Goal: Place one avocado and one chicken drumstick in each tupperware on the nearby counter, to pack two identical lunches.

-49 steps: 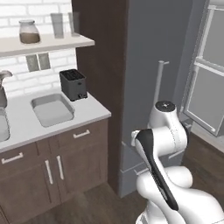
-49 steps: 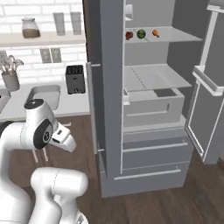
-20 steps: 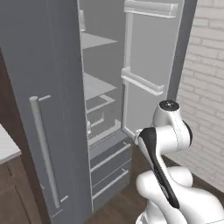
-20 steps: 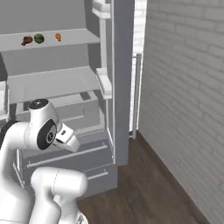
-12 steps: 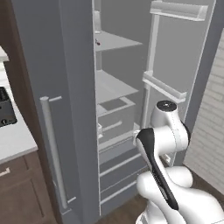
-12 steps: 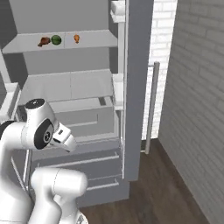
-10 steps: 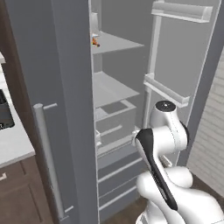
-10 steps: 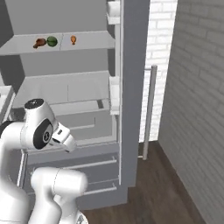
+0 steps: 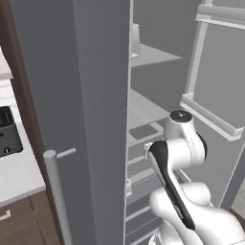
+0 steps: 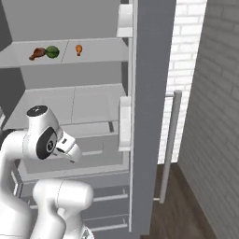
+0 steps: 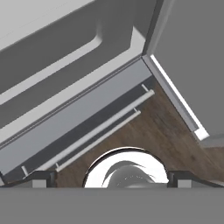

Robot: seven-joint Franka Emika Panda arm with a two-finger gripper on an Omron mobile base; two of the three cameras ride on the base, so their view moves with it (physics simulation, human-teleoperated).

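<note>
On the upper shelf of the open fridge lie a dark reddish-brown chicken drumstick (image 10: pixel 37 54), a bright green avocado (image 10: pixel 52 52) touching it, and a slimmer orange chicken drumstick (image 10: pixel 79 48) a little to the right. My gripper (image 11: pixel 112 178) hangs folded close to the arm, well below that shelf, pointing down at the fridge's bottom drawers and the wood floor. Its fingertips (image 11: pixel 36 178) stand far apart with nothing between them, so it is open. A strip of the pale counter (image 9: pixel 19 170) shows at the left. The tupperware is out of view.
The grey fridge door (image 9: pixel 81 110) with its vertical handle (image 9: pixel 56 191) stands close in front on the left. The other door (image 10: pixel 149 107) stands open on the right, with a brick wall (image 10: pixel 210 102) beyond it. A black toaster (image 9: pixel 9 139) sits on the counter.
The whole picture has shifted as the base moved: the fridge is closer and larger in both base views. The arm keeps its folded pose, gripper still open.
</note>
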